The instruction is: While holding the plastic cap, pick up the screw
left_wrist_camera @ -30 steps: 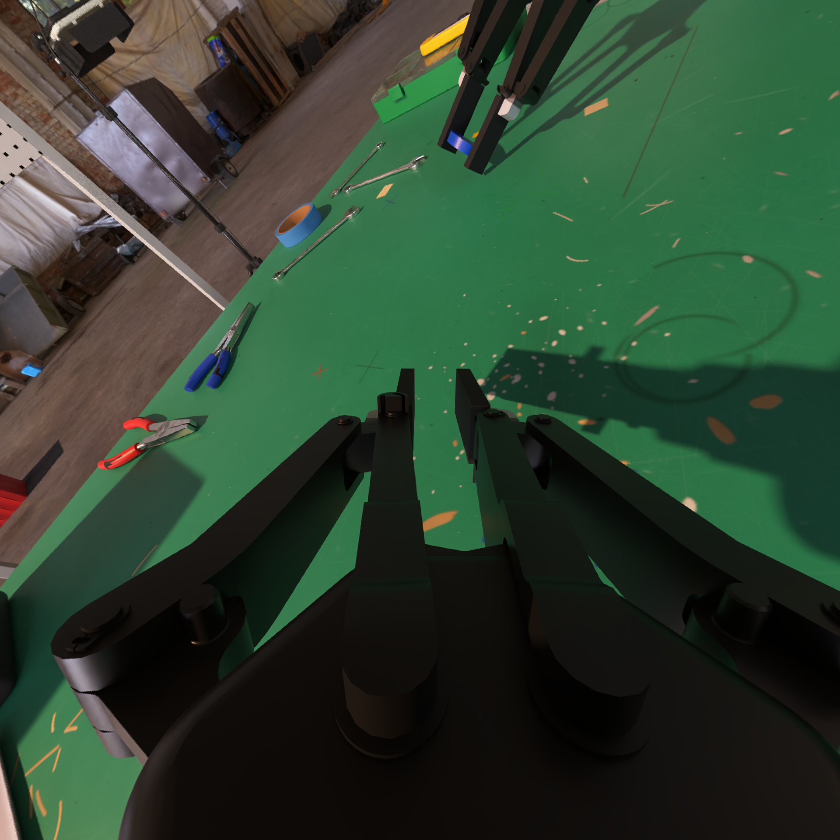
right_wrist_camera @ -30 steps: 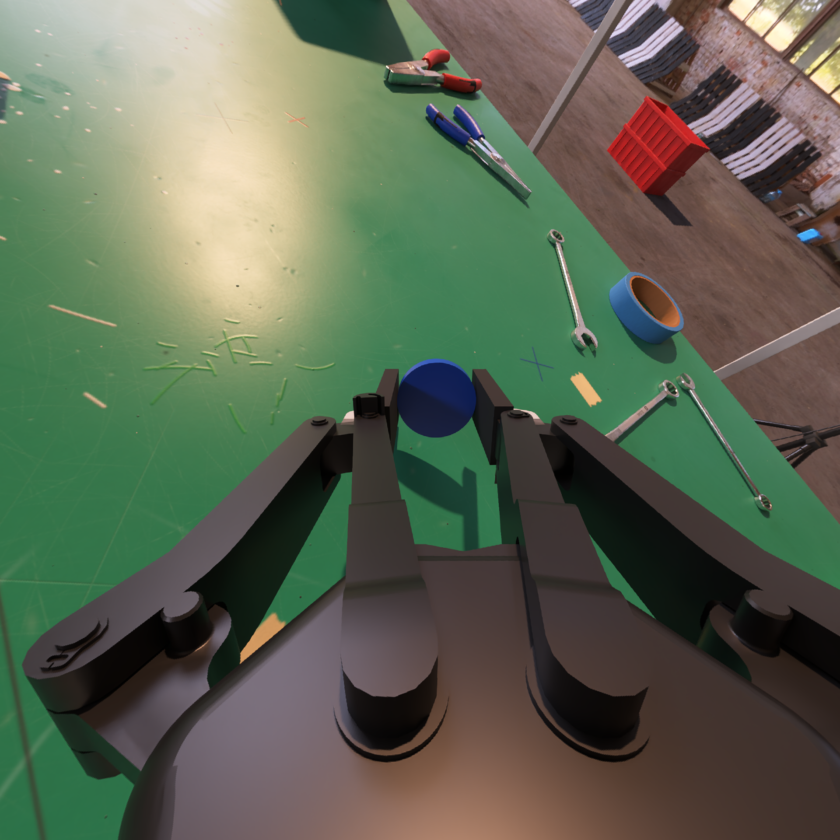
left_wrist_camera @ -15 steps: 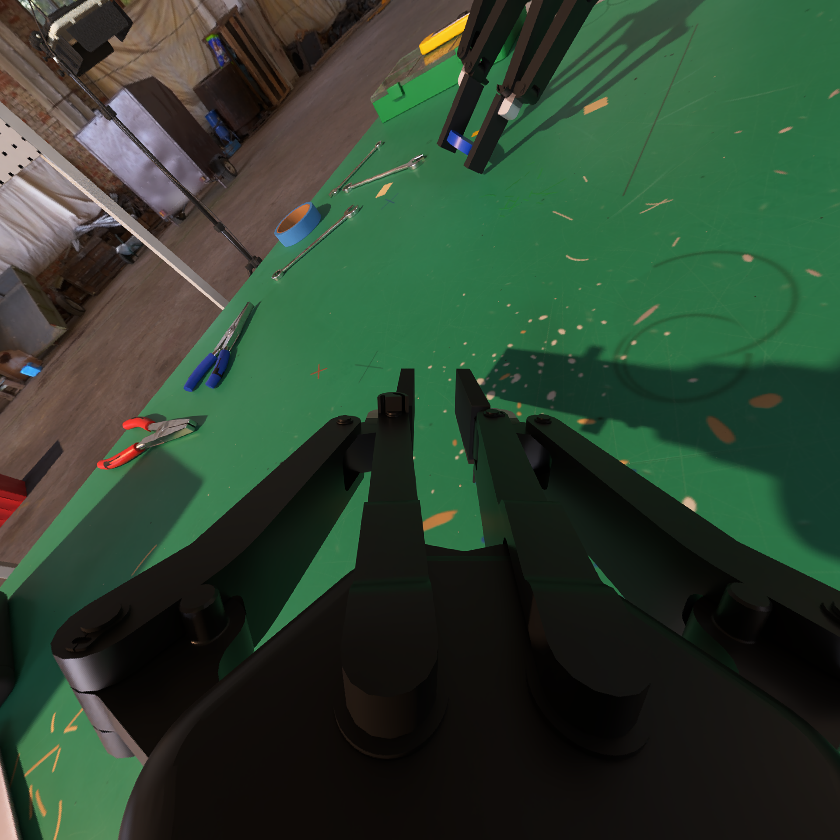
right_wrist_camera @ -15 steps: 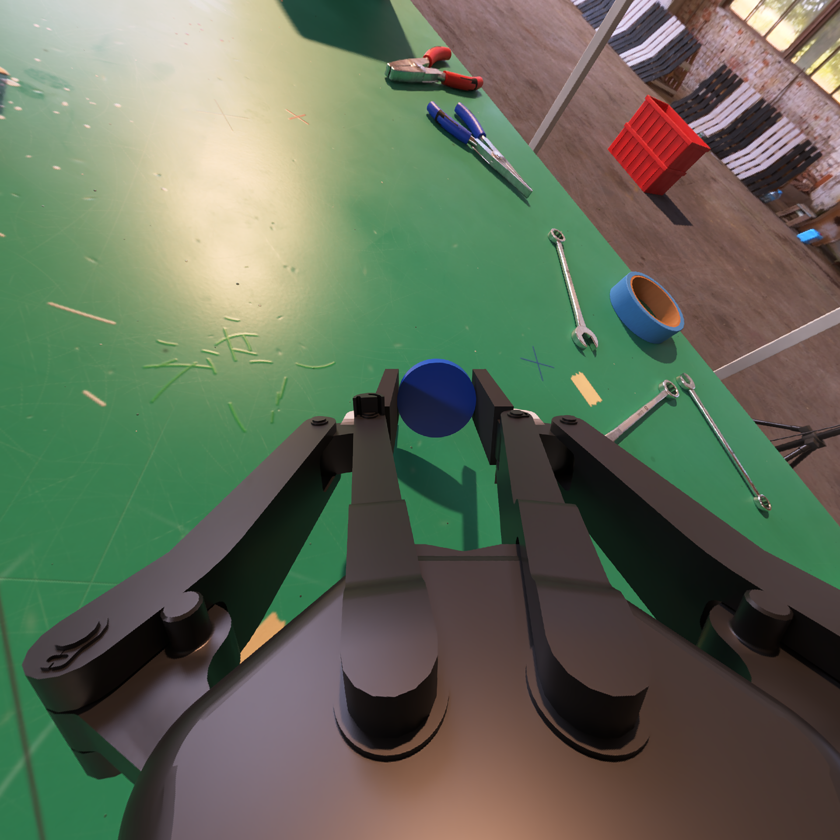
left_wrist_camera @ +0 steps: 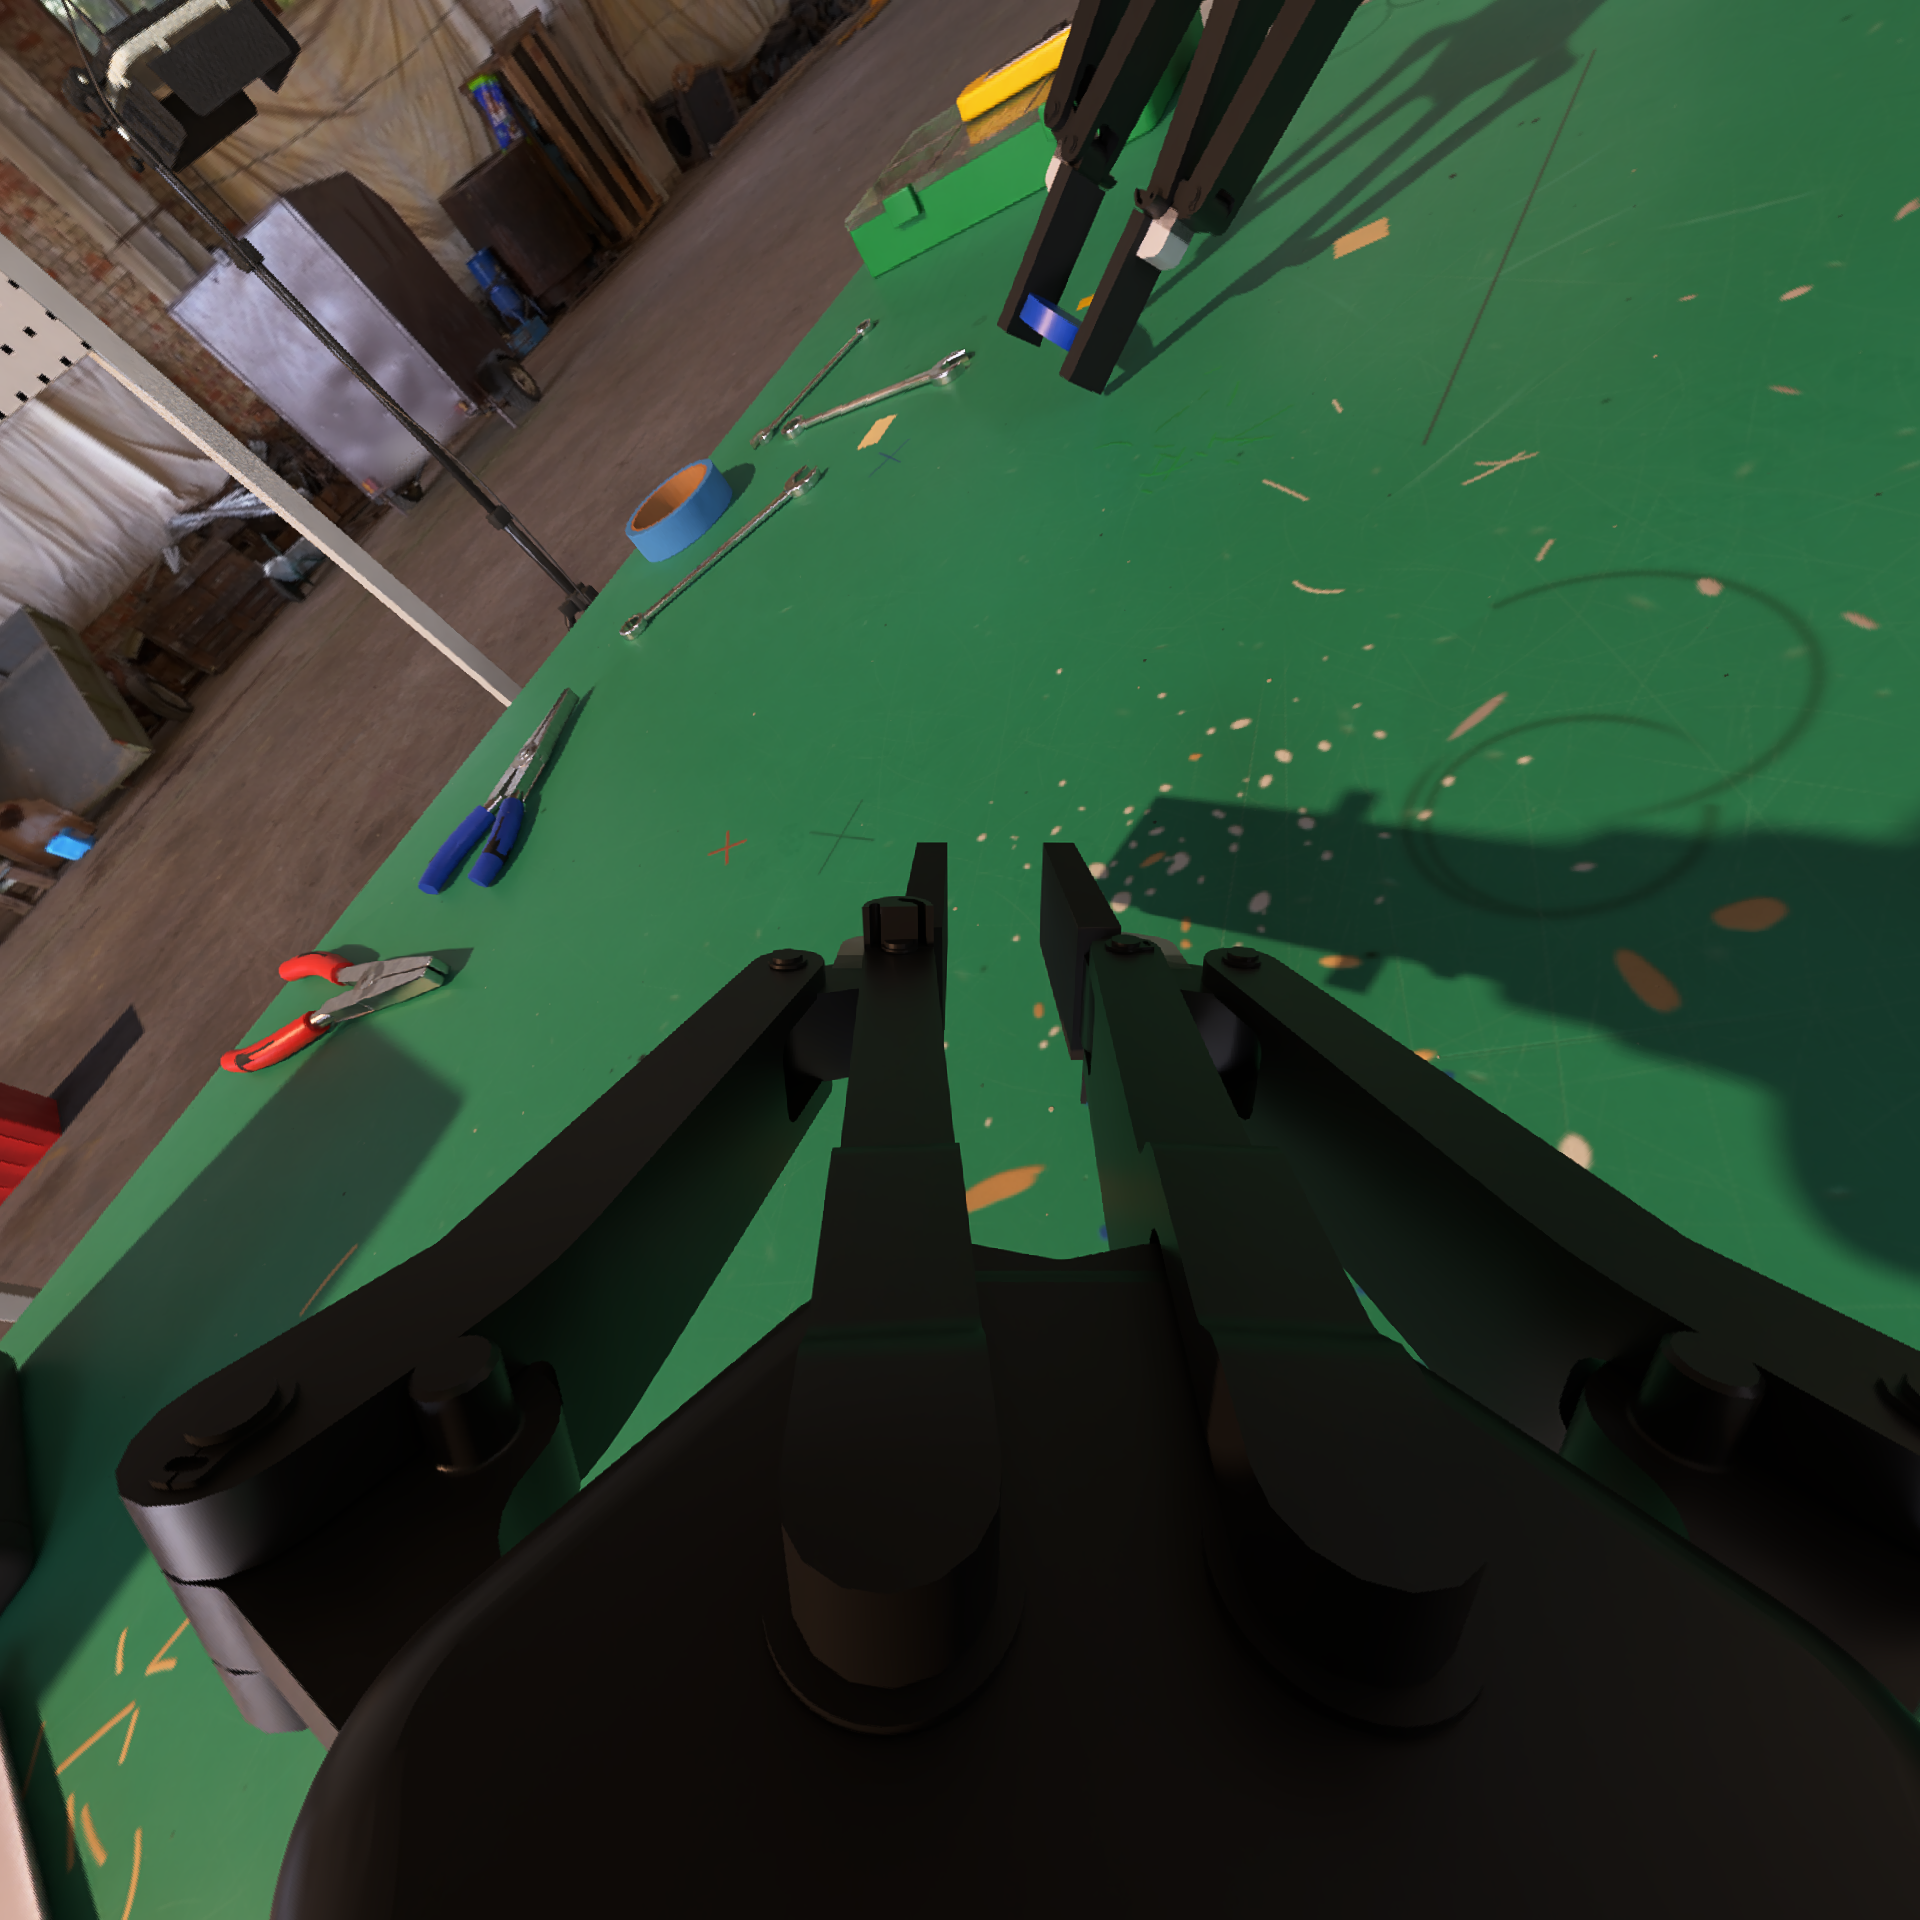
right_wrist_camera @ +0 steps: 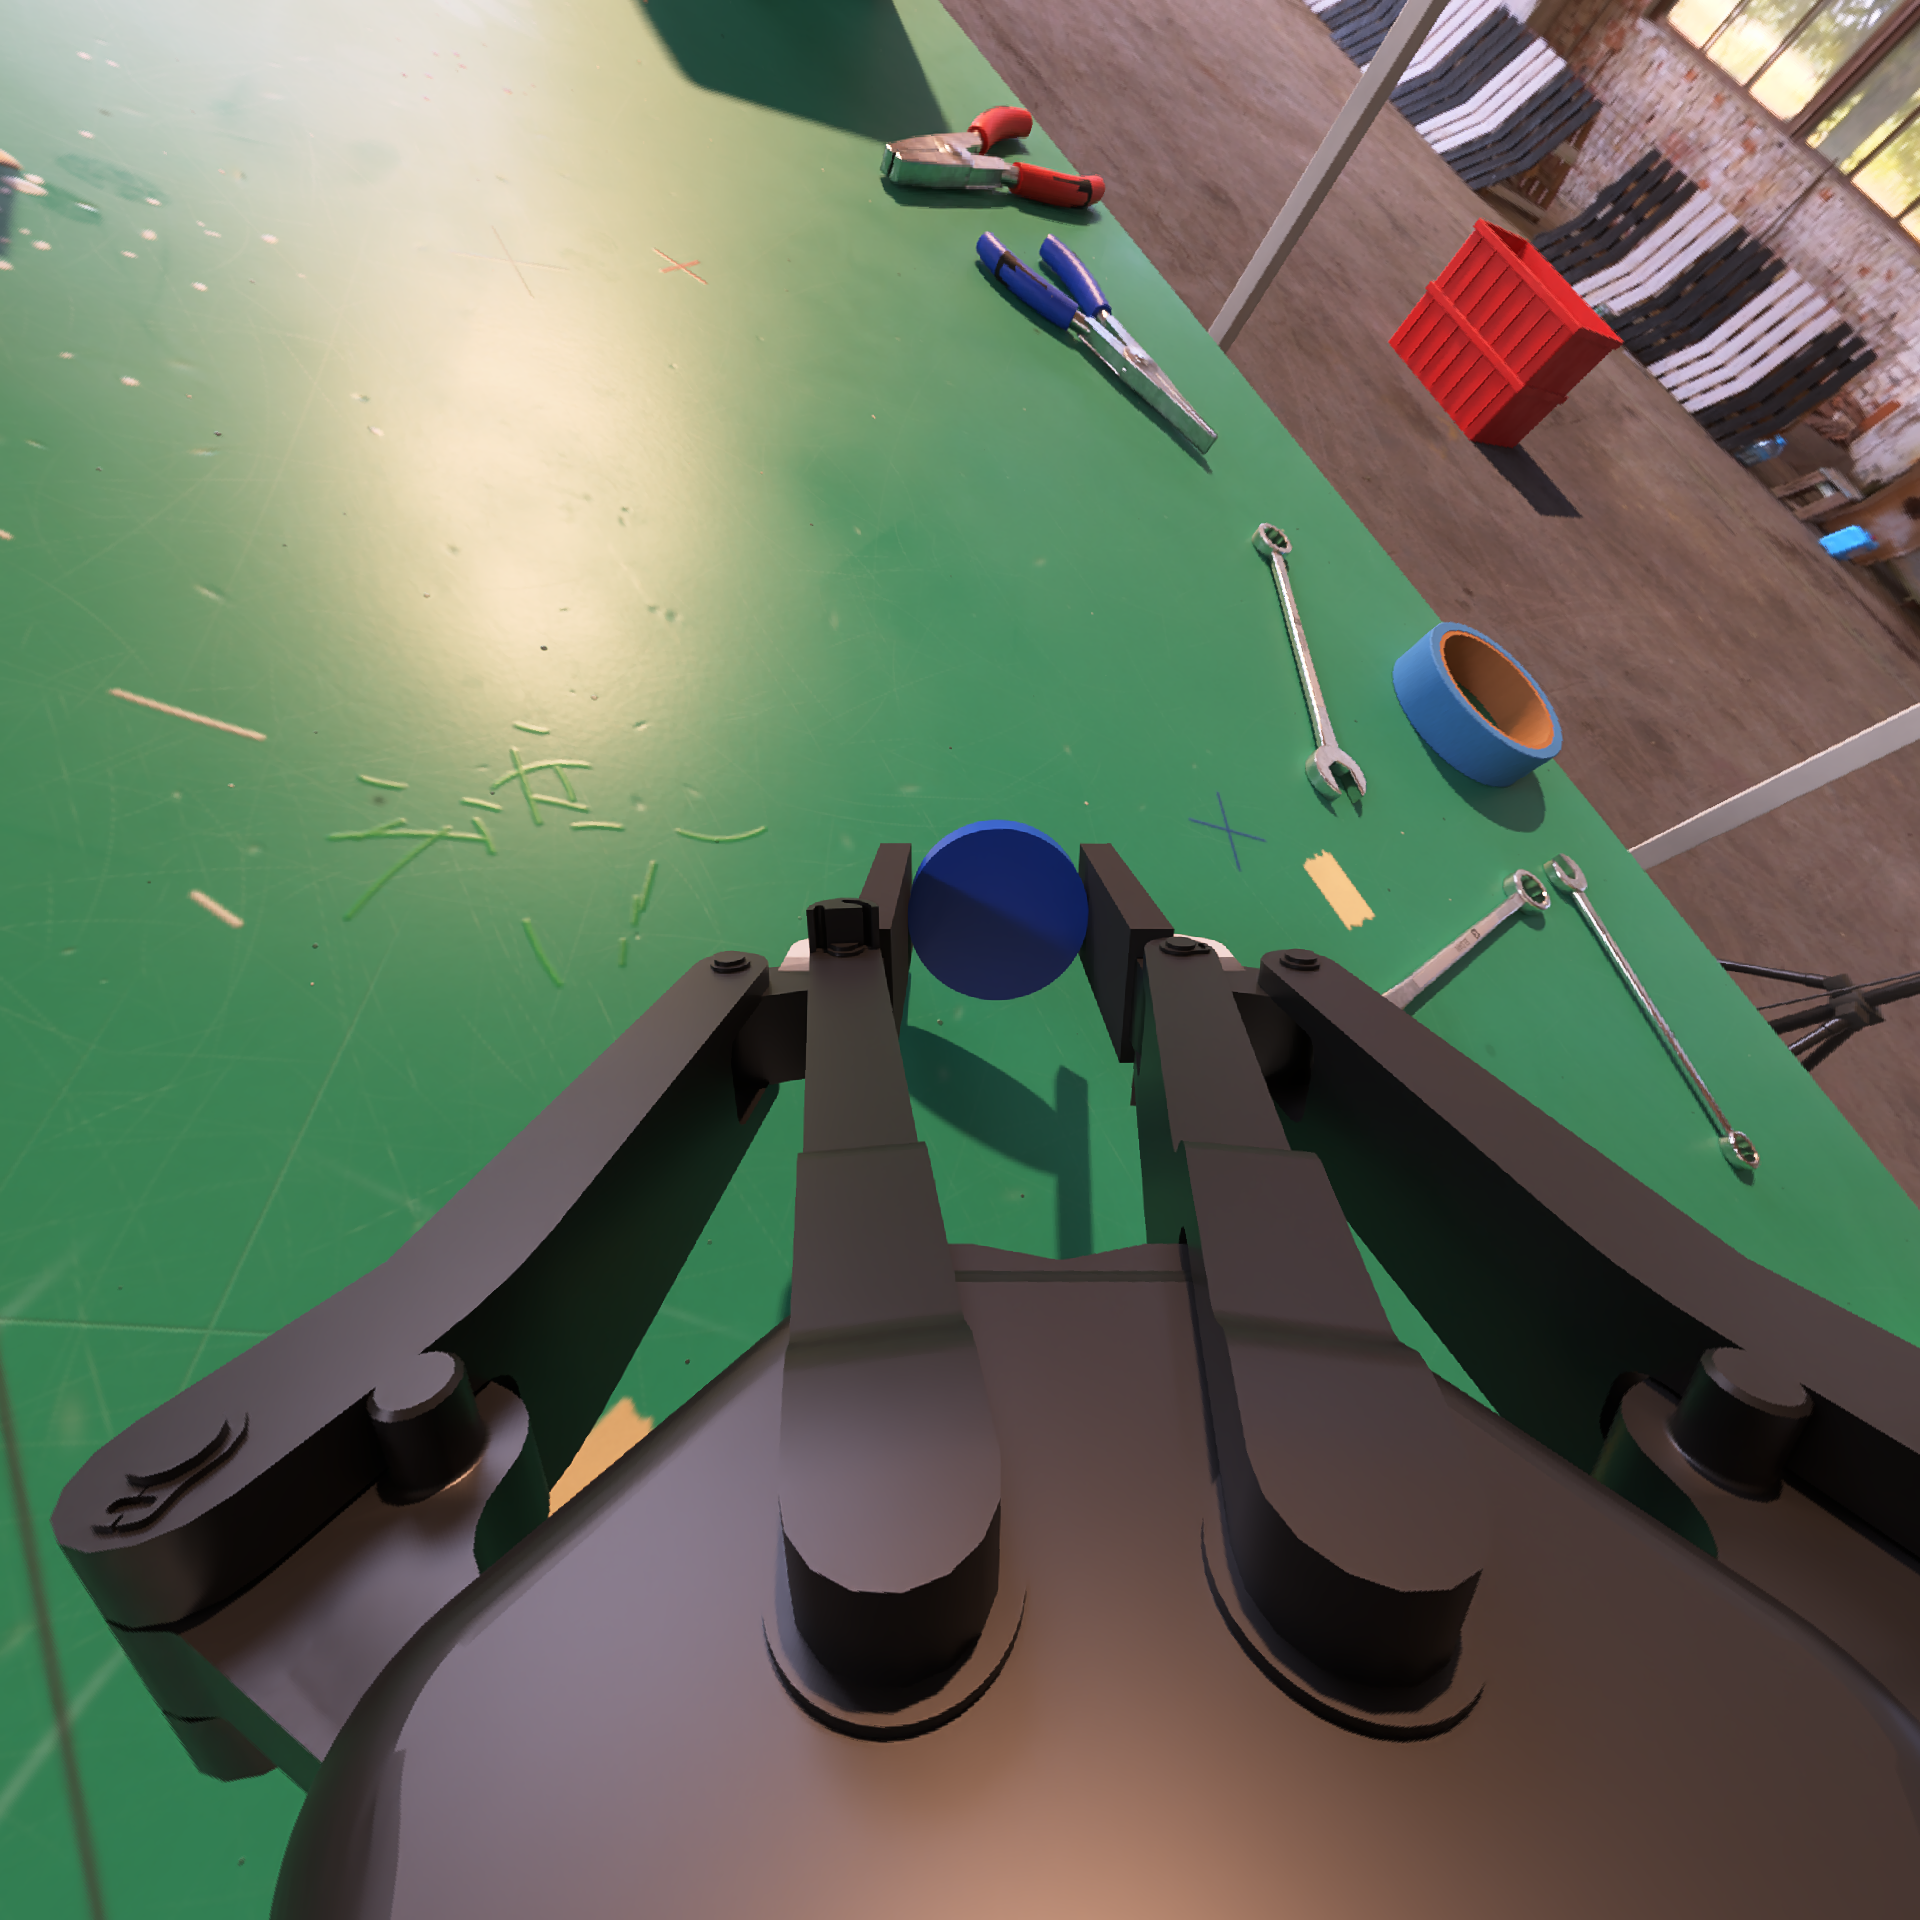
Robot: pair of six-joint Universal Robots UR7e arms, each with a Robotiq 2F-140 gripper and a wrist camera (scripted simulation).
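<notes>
**Over a green counter: right gripper holds the blue cap, left gripper holds nothing**

Above the middle of the green counter (right_wrist_camera: pixel 520 468), well in from its edges, the right gripper (right_wrist_camera: pixel 995 862) is closed partway on a round blue plastic cap (right_wrist_camera: pixel 997 914). One finger presses each side of the cap, which hangs clear of the surface and casts a shadow below.

The left gripper (left_wrist_camera: pixel 992 862) hovers over a paint-flecked part of the counter. Its fingers stand only a narrow gap apart, with bare counter showing between them. From its view, the right gripper is far off toward the far end.

The screw cannot be made out in either view.

Along one long edge of the counter lies a row of tools: red-handled pliers (right_wrist_camera: pixel 987 166), blue-handled pliers (right_wrist_camera: pixel 1091 332), a wrench (right_wrist_camera: pixel 1304 665), a roll of blue tape (right_wrist_camera: pixel 1475 707) right at the edge, and two more wrenches (right_wrist_camera: pixel 1652 1018) side by side. Beyond that edge, a red crate (right_wrist_camera: pixel 1496 332) sits on the floor.
</notes>
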